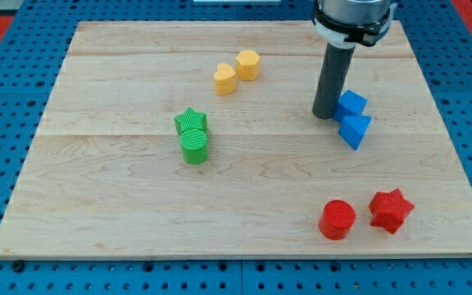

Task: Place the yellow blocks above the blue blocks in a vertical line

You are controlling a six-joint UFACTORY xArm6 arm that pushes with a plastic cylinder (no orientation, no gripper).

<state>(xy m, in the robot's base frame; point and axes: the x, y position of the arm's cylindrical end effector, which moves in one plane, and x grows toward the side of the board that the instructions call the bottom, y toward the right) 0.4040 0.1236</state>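
Nearest the view's bottom, a red cylinder (337, 220) is sitting just beside a red star (391, 210), the star lying to the view's right; whether the two are touching cannot be told. Both are resting on the pale wooden table (97, 205), near its lower right corner.

Further up, left of the middle, a green cylinder (194, 146) is standing against a green star (191, 122), the star lying just above it and partly hidden behind it.

At about the same depth on the view's right, two blue blocks are sitting one above the other, touching. The lower blue block (355, 129) is looking roughly like a wedge or triangle, though its shape is hard to make out. The upper blue block (351, 104) is looking more like a cube.

My tip (326, 114) is resting on the table directly to the view's left of the upper blue block, touching it or very nearly so. This arm is carrying no gripper, only the dark rod rising out of the view's top.

Farthest back, well to the left of the rod, two yellow blocks are lying side by side: a yellow block (224, 79) of rounded form, and a yellow hexagonal block (248, 65) just up and right of it. They are sitting well apart from the blue pair.
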